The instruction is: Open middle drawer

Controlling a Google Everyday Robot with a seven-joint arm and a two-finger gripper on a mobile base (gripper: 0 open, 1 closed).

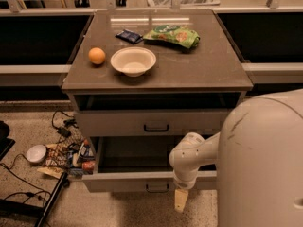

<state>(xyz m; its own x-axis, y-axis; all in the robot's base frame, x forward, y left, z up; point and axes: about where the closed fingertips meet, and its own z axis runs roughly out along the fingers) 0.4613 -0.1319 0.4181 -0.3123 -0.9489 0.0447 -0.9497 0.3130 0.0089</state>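
Gripper (181,200) hangs at the front of the pulled-out middle drawer (118,181), right of its handle (157,188); grip state can't be told. Drawer juts toward camera, long axis left-right, visible grey inside bare, right end hidden by robot body (265,164). Farther back, cabinet top (208,65) holds white bowl (133,60), orange (97,56), green bag (173,34).

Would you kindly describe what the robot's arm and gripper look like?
The arm is glossy white with rounded, bulbous joints and faint scuffs; no cables show. The gripper, in front of the open middle drawer, is pale tan and tapered.
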